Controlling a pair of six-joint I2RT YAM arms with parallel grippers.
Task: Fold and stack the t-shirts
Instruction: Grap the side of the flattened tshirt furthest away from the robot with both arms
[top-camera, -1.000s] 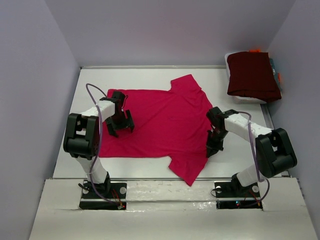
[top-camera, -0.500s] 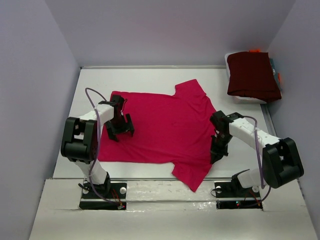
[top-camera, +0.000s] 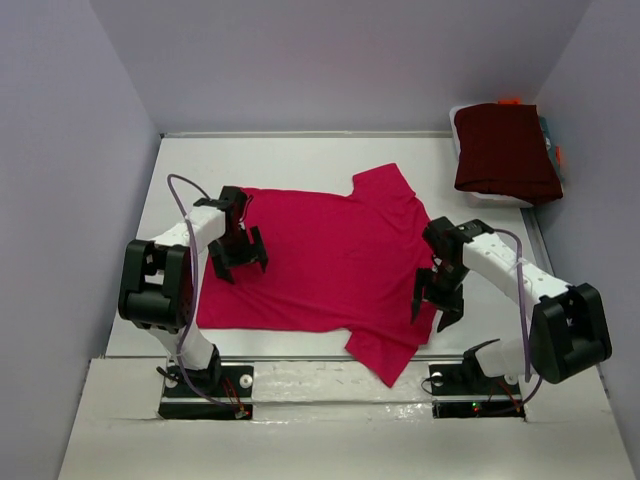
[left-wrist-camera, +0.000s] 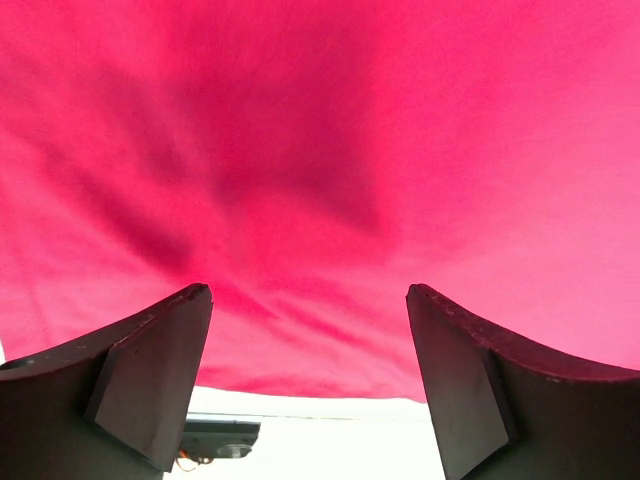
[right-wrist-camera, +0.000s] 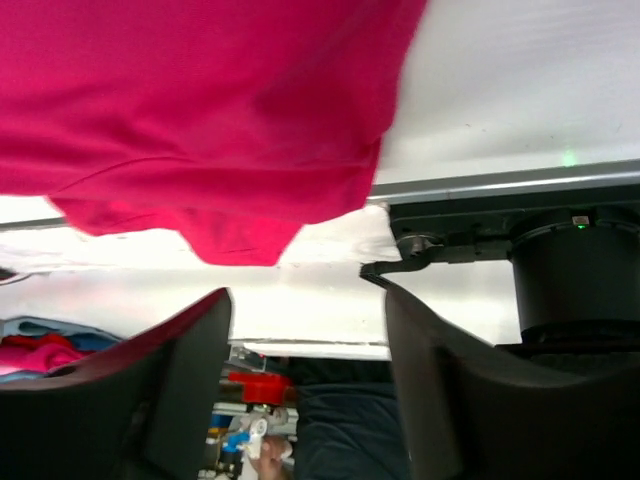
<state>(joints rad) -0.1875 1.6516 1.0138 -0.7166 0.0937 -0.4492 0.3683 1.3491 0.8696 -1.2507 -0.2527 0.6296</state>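
Observation:
A crimson-pink t-shirt (top-camera: 330, 262) lies spread flat on the white table (top-camera: 300, 160), one sleeve pointing to the far side and the other hanging toward the near edge. My left gripper (top-camera: 238, 256) hovers open over the shirt's left part, and its wrist view is filled with the pink cloth (left-wrist-camera: 320, 160). At the shirt's right edge, by the near sleeve (right-wrist-camera: 235, 230), my right gripper (top-camera: 438, 302) stands open with nothing between its fingers. A dark maroon folded t-shirt (top-camera: 505, 150) rests at the far right.
The maroon garment sits on a white bin (top-camera: 490, 198) against the right wall, with blue and orange items behind it. Grey walls close in the table on three sides. Both arm bases (top-camera: 205, 385) are bolted at the near edge.
My right gripper has let go of the shirt's right edge and opened, drawing slightly toward the near side. The shirt had shifted rightward a little before that. The left gripper stays open.

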